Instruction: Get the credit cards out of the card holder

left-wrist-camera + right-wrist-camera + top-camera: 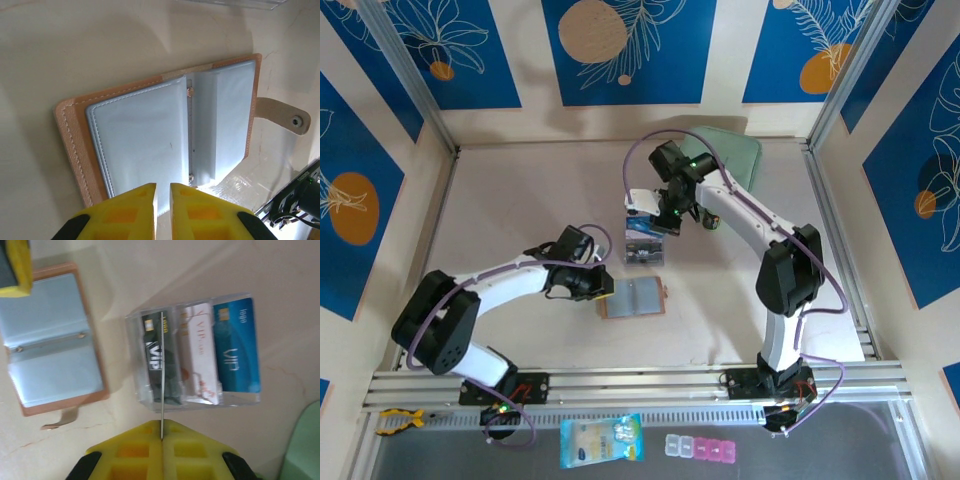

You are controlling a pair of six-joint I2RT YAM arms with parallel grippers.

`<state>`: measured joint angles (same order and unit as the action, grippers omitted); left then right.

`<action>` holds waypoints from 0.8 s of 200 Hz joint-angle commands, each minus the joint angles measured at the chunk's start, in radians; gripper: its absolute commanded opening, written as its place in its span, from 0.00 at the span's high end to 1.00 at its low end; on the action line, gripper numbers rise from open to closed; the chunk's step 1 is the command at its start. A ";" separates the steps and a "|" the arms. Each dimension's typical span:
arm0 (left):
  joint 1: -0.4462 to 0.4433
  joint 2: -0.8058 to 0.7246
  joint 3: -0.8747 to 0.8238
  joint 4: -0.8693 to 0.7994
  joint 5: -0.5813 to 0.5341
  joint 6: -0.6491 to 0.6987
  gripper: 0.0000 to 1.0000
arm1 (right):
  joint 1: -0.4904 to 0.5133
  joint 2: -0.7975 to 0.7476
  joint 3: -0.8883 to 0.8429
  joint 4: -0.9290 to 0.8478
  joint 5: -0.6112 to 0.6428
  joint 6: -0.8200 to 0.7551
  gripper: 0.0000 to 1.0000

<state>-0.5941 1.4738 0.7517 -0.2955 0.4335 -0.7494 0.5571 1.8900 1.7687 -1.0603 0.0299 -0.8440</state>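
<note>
"VIP", possibly "logo", on credit cards (235,350).

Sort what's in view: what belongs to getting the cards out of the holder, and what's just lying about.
Job:
open card holder
card held edge-on in the shut right pincer
three VIP cards in the clear tray

Lying about:
mint-green pouch
blue-white packet
pill organiser
yellow tool

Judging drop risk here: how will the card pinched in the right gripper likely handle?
The card looks stiff: it juts straight, edge-on, from the shut right gripper. Very thin, so probably light. Pinched at one end only, it might pivot or slip.
</note>
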 commanded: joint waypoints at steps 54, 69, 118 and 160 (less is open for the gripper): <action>-0.006 -0.077 -0.003 -0.067 -0.039 -0.004 0.85 | -0.078 0.212 0.225 -0.057 -0.088 -0.114 0.99; -0.006 -0.083 -0.004 -0.074 -0.044 -0.004 0.85 | -0.081 0.242 0.247 -0.063 -0.088 -0.135 0.97; -0.006 -0.086 -0.003 -0.087 -0.056 -0.004 0.84 | -0.089 0.283 0.243 -0.036 -0.099 -0.153 0.93; -0.006 -0.100 0.005 -0.106 -0.069 -0.001 0.84 | -0.092 0.263 0.217 -0.003 -0.098 -0.139 0.82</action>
<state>-0.5941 1.4143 0.7517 -0.3611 0.3859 -0.7525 0.4698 2.1624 1.9926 -1.0771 -0.0341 -0.9813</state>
